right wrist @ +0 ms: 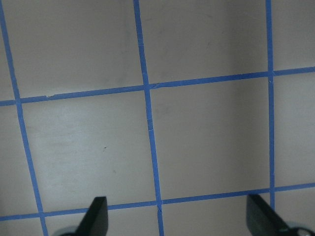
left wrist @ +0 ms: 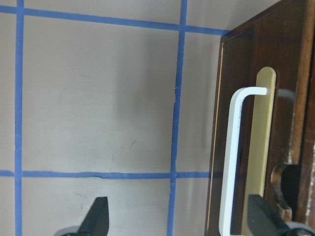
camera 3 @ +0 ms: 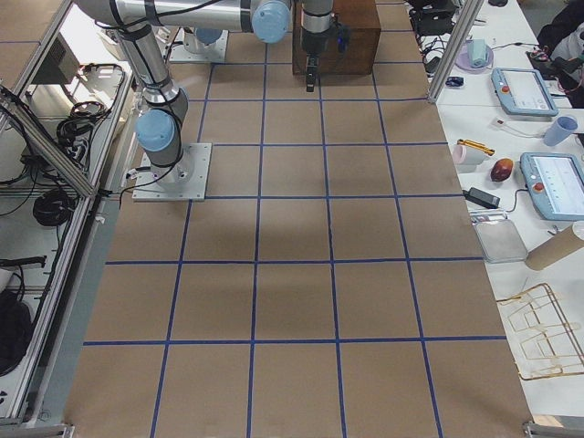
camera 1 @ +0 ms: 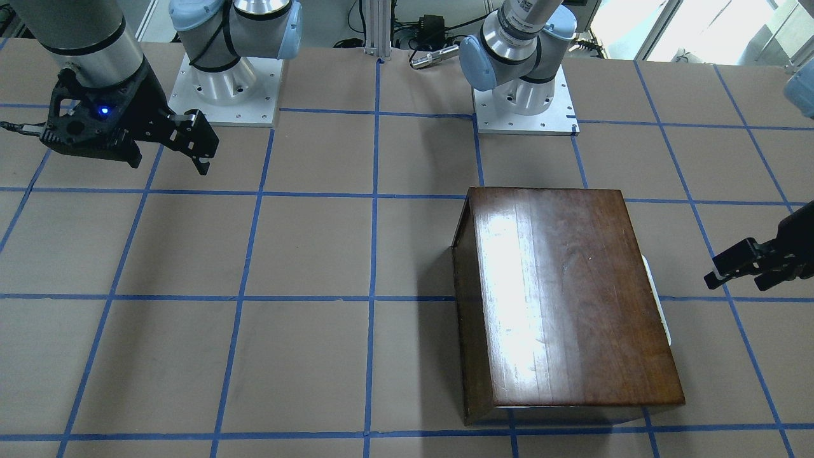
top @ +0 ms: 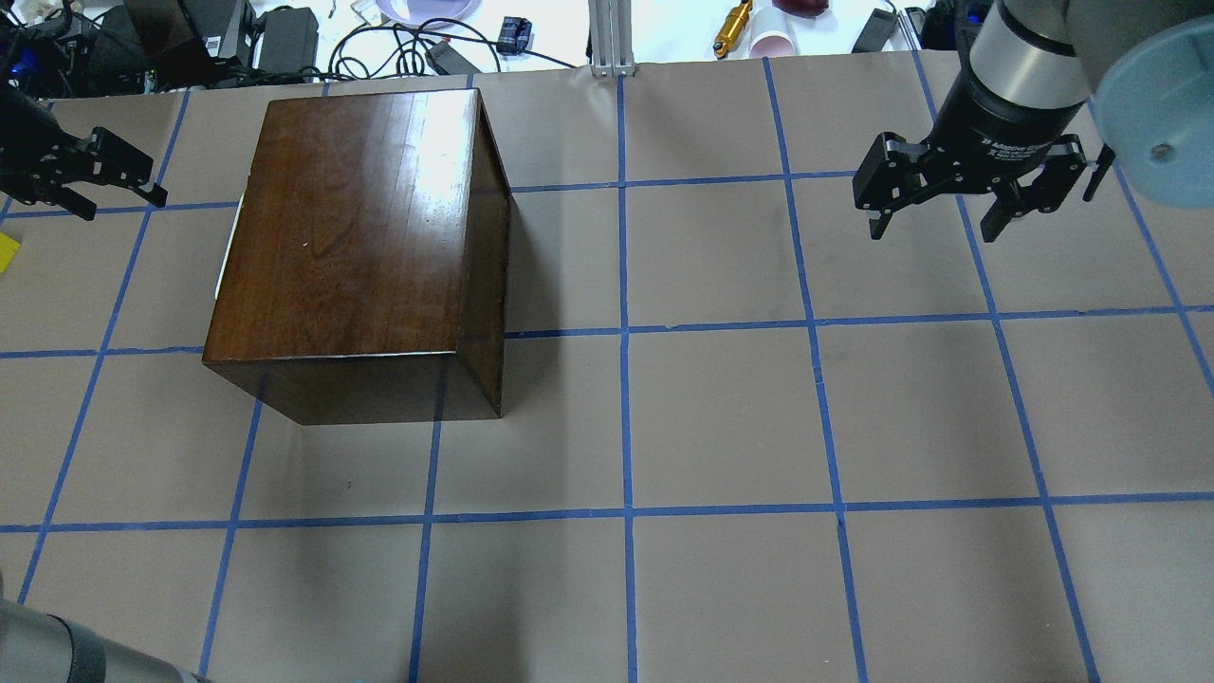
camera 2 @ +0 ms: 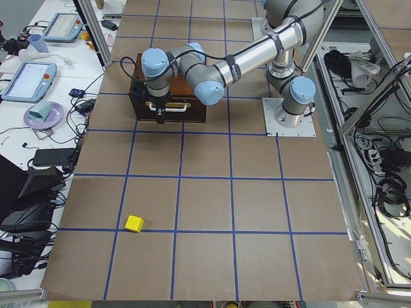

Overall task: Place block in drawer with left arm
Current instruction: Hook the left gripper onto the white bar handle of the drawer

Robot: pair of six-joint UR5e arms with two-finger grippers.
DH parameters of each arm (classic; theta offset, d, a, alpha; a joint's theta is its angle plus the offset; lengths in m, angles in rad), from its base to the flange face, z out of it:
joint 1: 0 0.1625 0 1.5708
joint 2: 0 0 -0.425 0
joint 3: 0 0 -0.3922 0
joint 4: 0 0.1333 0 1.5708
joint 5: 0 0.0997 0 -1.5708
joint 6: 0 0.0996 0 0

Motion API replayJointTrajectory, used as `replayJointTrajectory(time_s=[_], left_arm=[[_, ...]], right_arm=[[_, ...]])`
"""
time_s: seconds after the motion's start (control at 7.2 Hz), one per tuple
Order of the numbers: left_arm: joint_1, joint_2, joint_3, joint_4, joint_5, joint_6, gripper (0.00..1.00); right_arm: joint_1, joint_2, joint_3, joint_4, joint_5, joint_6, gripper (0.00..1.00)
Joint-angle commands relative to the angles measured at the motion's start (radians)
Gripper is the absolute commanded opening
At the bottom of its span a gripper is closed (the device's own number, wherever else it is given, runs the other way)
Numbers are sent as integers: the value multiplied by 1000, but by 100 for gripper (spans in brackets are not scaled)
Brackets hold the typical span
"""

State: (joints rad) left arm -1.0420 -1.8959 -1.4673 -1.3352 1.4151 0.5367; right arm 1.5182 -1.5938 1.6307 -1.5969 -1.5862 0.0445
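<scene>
**Inspector:** Status of the left pincer (left wrist: 179, 221)?

**Assessor:** Spread wide, holding nothing, facing the front of the drawer (left wrist: 283, 132) in the box (top: 360, 218). The drawer is shut. The white handle (left wrist: 230, 157) lies outside the gap, a little way from the fingers.

**Inspector:** The block (camera 2: 134, 223)?

**Assessor:** On the counter (top: 721, 417), well behind the pincer, on the side away from the box.

**Inspector:** Recommendation?

**Assessor:** Judged step: open the drawer first. Centre the handle between the tips, advance past the bar, close, then pull straight back. A skewed pull may jam the drawer or drag the box. The right pincer (top: 934, 228) is wide and idle.
</scene>
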Motion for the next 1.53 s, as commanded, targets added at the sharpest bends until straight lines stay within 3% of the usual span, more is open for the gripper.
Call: replayJointTrajectory(time_s=[0.0,0.14,1.39], left_arm=[[0,-28,-31,56,-17,75,100],[0,-34,-39,53,-95,66,100],[0,-98,-47,-39,-137,82,100]], right_arm=[[0,0,0,0,0,0,100],[0,0,0,0,0,0,100],[0,0,0,0,0,0,100]])
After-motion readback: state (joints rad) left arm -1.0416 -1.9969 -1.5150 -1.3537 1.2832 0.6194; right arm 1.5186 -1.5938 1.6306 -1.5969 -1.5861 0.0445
